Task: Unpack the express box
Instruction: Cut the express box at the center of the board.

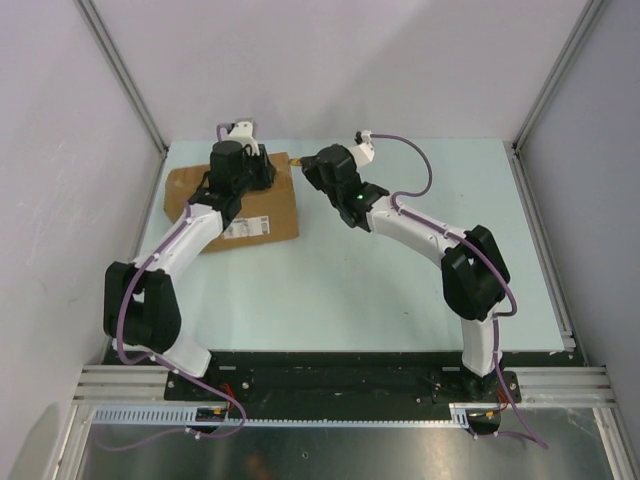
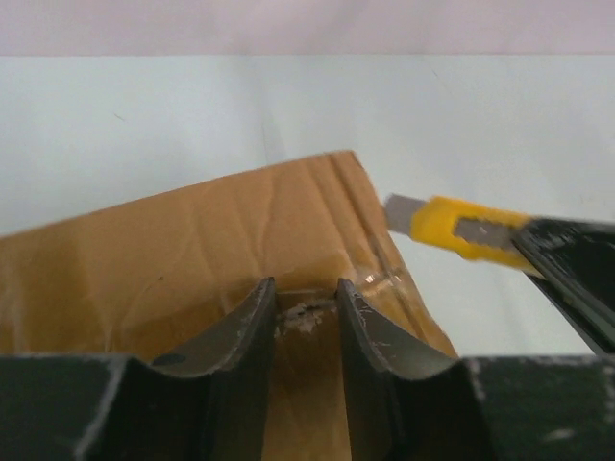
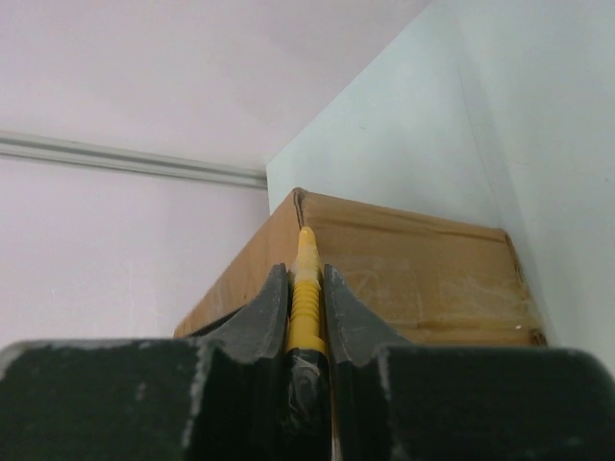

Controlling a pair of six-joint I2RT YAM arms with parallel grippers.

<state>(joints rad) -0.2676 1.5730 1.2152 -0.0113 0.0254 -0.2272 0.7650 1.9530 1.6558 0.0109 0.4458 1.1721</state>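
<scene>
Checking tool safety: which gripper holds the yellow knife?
The right gripper, shut on the knife pointing at the box. The left gripper has jaws apart at the box, holding nothing.

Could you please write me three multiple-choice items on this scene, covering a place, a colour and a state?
1. Where on the table does the express box lie? A far left; B near right; C centre.
2. What colour is the body of the utility knife? A red; B yellow; C green.
3. How is the right claw? A open, empty; B shut on the utility knife; C shut on the express box.
Answers: 1 A, the top view shows it far left; 2 B, the left wrist view shows yellow; 3 B, it clamps the knife.
</scene>
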